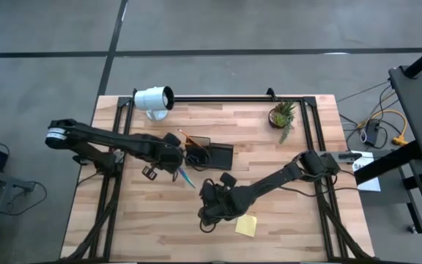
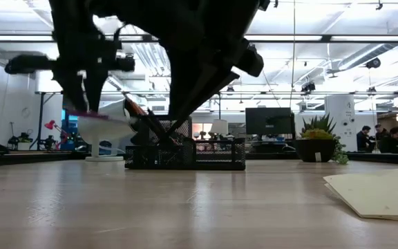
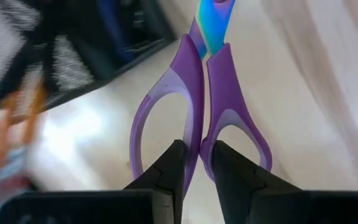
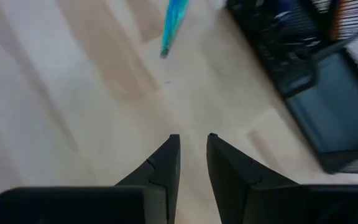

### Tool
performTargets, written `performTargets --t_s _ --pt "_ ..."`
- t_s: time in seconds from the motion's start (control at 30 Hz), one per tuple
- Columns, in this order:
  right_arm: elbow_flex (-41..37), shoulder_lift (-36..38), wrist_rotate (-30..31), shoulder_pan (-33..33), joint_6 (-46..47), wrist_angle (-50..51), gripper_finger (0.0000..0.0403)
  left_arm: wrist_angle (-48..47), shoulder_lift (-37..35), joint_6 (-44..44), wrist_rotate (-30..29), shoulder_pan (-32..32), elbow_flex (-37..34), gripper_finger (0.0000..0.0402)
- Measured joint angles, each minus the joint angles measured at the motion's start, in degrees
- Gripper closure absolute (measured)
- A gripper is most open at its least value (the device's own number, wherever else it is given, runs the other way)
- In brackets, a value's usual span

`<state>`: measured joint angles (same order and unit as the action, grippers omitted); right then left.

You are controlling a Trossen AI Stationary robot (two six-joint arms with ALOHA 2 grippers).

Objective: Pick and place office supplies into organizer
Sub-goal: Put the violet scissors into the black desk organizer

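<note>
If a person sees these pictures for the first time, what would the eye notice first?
Probably the purple scissors, pinched by the handles in the left hand beside the black organizer at mid-table. Next, the right hand hangs empty over bare wood, with a yellow sticky-note pad lying by that arm.

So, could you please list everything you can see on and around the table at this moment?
Scissors: one, purple handles and blue-green blades, held by the left claw beside the organizer.
Organizer: one, black mesh, mid-table.
Pencils: at least one, orange, leaning out of the organizer's taller section.
Sticky-note pad: one, yellow, on the near part of the table.
Lamp-like cylinder: one, white, far left of the table.
Potted plant: one, green, far right of the table.
People: two or so, in the room behind.
Left claw: shut on the scissors' handles.
Right claw: narrowly parted, empty, above bare wood near the pad.
</note>
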<state>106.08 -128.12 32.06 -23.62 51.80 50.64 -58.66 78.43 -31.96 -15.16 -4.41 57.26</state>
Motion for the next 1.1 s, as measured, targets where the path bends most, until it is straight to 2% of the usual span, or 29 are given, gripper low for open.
performTargets --t_s 0.13,0.37,0.5,0.67,0.8,1.1 --pt "0.3 0.0 3.2 -0.2 2.2 3.1 0.0335 -6.1 -1.4 0.1 -5.1 -0.9 4.4 0.035" --pt "0.3 0.7 7.7 -0.5 7.1 9.2 0.0335 -13.0 -1.7 -0.7 -19.5 -1.5 12.2 0.035" --pt "0.3 1.8 10.2 -0.5 11.4 13.3 0.0335 -11.9 -1.0 -8.3 -28.4 -1.2 14.9 0.035" --pt "0.4 3.0 11.7 -0.5 17.3 16.5 0.0335 -2.8 1.2 -21.5 -39.2 1.2 15.2 0.0351" --pt "0.4 3.4 11.6 -0.9 18.6 16.6 0.0335 1.7 3.1 -26.8 -43.2 3.1 15.2 0.0353" --pt "0.4 3.9 10.9 -3.3 22.6 17.2 0.0335 1.1 6.0 -29.5 -46.1 4.8 14.2 0.0352"
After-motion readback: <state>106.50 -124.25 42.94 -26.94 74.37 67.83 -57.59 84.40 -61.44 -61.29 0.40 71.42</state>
